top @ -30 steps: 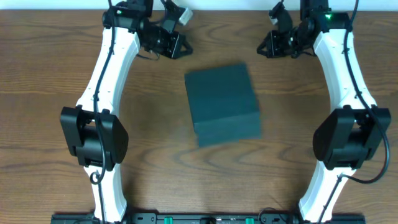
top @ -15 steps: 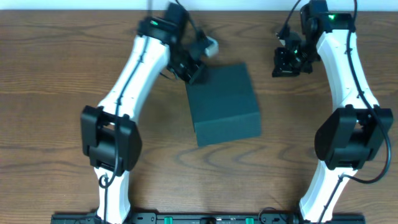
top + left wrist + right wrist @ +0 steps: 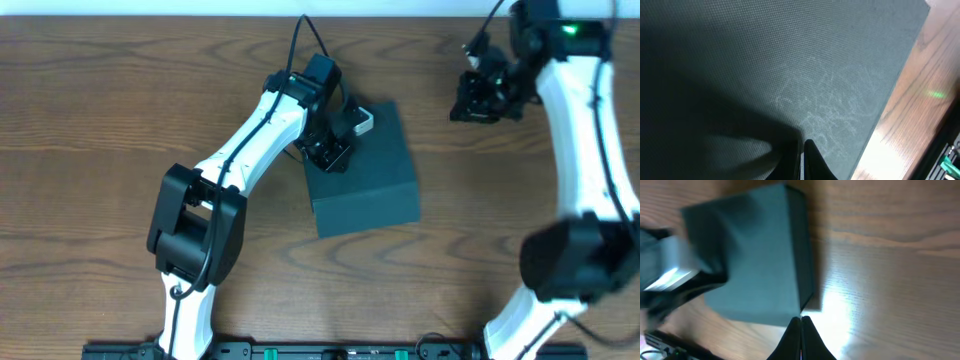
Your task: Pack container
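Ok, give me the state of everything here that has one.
Box: closed, sitting flat on the table.
Left gripper: shut, empty, over the box's top.
Right gripper: shut, empty, above the table off to the box's side.

From above, the light is bright and even on the table (image 3: pixel 90 150). Most things look sharp there. Only my right arm (image 3: pixel 585 250) looks smeared low down. My left wrist view is dim. A big dark shadow covers the lower left of the container (image 3: pixel 805 55), and the table shines at the right edge with a tiny green glint. My right wrist view is blurry, with white glare on the table beside the container.
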Action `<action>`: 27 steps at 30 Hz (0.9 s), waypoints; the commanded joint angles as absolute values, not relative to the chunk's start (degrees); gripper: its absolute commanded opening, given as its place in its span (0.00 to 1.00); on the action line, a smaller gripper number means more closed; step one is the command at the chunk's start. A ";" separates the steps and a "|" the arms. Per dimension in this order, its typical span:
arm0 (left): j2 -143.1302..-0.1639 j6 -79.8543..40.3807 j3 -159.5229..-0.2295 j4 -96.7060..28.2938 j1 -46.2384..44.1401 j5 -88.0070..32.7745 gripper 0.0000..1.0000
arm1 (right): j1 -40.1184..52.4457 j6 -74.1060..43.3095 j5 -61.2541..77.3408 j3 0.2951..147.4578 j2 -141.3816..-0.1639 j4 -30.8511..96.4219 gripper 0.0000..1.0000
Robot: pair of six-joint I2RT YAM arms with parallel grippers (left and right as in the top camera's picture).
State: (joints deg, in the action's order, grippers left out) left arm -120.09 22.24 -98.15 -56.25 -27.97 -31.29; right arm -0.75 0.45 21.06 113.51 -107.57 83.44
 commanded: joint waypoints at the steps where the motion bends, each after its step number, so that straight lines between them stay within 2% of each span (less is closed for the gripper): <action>1: -119.74 20.51 -94.48 -56.31 -28.53 -29.58 0.06 | 0.21 0.05 22.09 113.32 -100.88 84.27 0.02; 5: -119.74 20.53 -93.58 -56.29 -28.56 -29.56 0.06 | 2.81 0.05 22.06 107.46 -92.75 83.11 0.01; 14: -119.74 21.06 -93.58 -56.25 -28.53 -29.50 0.06 | 11.51 -8.27 22.81 69.67 -73.12 66.30 0.02; 27: -119.74 21.87 -93.58 -56.27 -28.53 -29.39 0.06 | 20.18 -25.32 17.12 40.10 -70.19 34.63 0.02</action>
State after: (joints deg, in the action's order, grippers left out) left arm -118.61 21.04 -95.48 -55.31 -28.05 -31.53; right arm 19.18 -19.99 19.29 42.72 -70.76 37.28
